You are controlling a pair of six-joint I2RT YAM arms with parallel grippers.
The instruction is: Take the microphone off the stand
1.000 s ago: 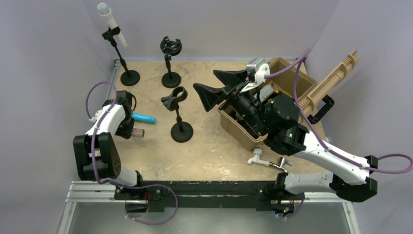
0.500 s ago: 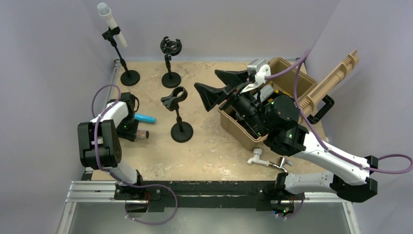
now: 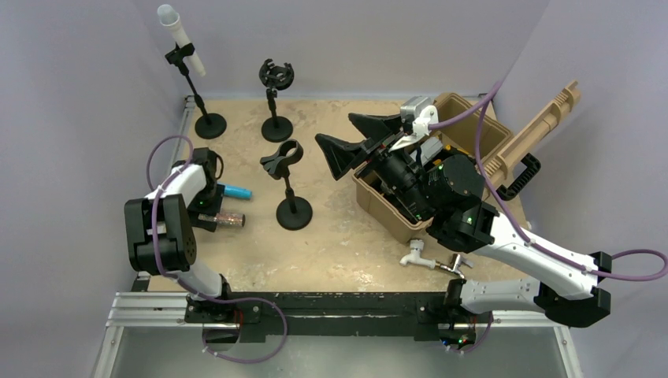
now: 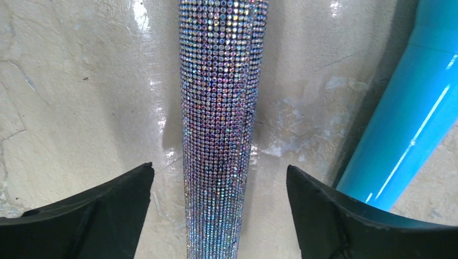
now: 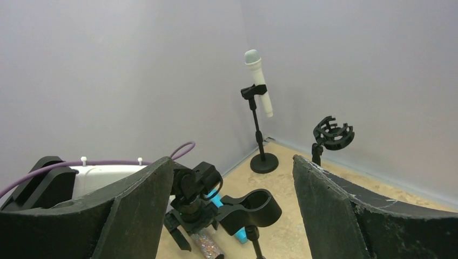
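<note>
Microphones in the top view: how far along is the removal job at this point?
Done: a glitter microphone and a blue microphone lie on the table, and the front stand and back-middle stand are empty. In hand: the left gripper stands open astride the glitter microphone, not gripping it; the right gripper is open and empty. Left: the white microphone is still clipped in the back-left stand.

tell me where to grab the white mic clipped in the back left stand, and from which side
Take the white microphone on its bare barrel between the grey head and the clip: that stretch is clear of the stand. It leans with its head toward the back left corner, close to the wall, so probably come from the front right, closing across the barrel.
</note>
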